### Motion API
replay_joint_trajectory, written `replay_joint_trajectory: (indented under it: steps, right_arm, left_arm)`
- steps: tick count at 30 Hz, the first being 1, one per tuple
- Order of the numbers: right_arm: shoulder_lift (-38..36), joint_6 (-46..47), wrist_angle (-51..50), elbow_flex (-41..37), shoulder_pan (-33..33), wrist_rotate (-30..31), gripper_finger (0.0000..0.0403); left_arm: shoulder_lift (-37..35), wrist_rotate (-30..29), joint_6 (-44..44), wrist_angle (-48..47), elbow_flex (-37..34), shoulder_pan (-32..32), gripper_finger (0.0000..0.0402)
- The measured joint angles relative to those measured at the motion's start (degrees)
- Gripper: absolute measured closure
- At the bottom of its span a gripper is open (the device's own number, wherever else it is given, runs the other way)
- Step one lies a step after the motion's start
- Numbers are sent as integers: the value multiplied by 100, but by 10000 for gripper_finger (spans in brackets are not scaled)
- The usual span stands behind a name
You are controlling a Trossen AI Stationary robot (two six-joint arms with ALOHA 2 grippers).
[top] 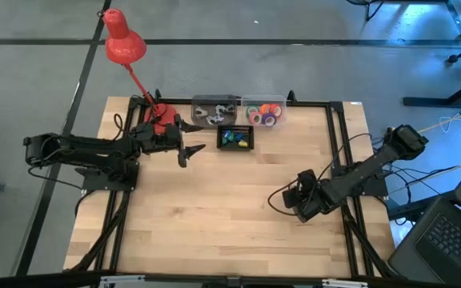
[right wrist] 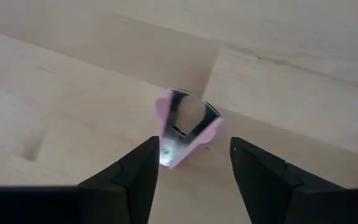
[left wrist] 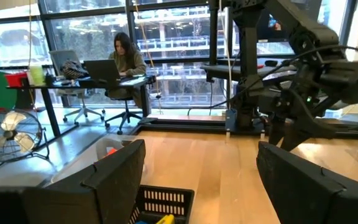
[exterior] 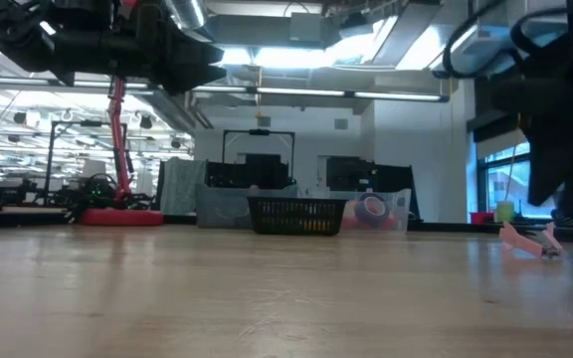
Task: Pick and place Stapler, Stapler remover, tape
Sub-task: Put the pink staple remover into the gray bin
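A pink stapler remover (right wrist: 185, 127) with silver claws lies on the bare wood near the table's right side, also seen in the low view (exterior: 530, 242). My right gripper (right wrist: 194, 155) hovers just above it, pointing down, open, one finger on each side, touching nothing (top: 293, 200). My left gripper (top: 186, 148) is open and held above the table beside the black basket (top: 236, 138), which holds coloured staplers. The tape rolls (top: 264, 114) sit in a clear container at the far edge. A second clear container (top: 214, 110) holds grey stapler removers.
A red desk lamp (top: 126, 48) stands at the far left corner, its base (top: 158, 112) close to my left arm. The containers line the far edge. Bare wood (top: 214, 216) spreads across the table's middle and near side. A person sits at a desk beyond the table (left wrist: 126, 56).
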Motion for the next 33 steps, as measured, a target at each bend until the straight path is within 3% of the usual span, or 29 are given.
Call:
replay_joint_trajectory:
  steps: [5,9,15,23,33]
  right_arm:
    - [2,244,1102,-669,0,-132,224]
    - [2,265,1769,-1015,-2,341,236]
    - [-7,259,1779,-1088,0,379,282]
    - [-9,-23,1724,-1092,0,567,393]
    - [-44,-642,1397,-787,-30,1116,401]
  left_arm:
    - [0,0,-2,-2,0,0,103]
    - [1,0,-4,-1,1,0,103]
    - [1,-53,-9,-2,2,0,103]
    - [2,-151,-70,-2,2,-7,103]
    - [2,-153,-87,-46,2,-5,103]
